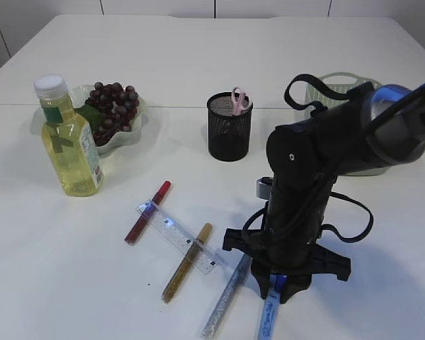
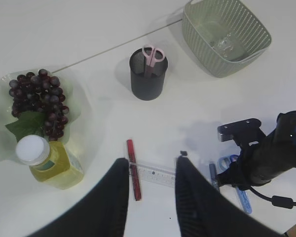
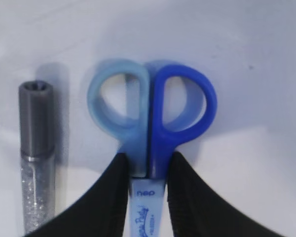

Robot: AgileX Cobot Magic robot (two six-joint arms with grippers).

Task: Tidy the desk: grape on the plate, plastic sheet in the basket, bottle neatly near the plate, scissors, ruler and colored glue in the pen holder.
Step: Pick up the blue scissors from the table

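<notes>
We see bright, even light on the plain white surface (image 1: 198, 71), with soft, faint shadows. In the right wrist view the blue-handled scissors (image 3: 153, 118) look slightly blurred, and the dark hand fingers (image 3: 113, 197) are out of focus.

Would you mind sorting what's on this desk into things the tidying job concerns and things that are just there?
Job: blue scissors between the right jaws, clear ruler, glitter glue tubes red, gold, silver, pen holder, bottle, grapes, plate, basket.
Lying about: nothing visible.
</notes>
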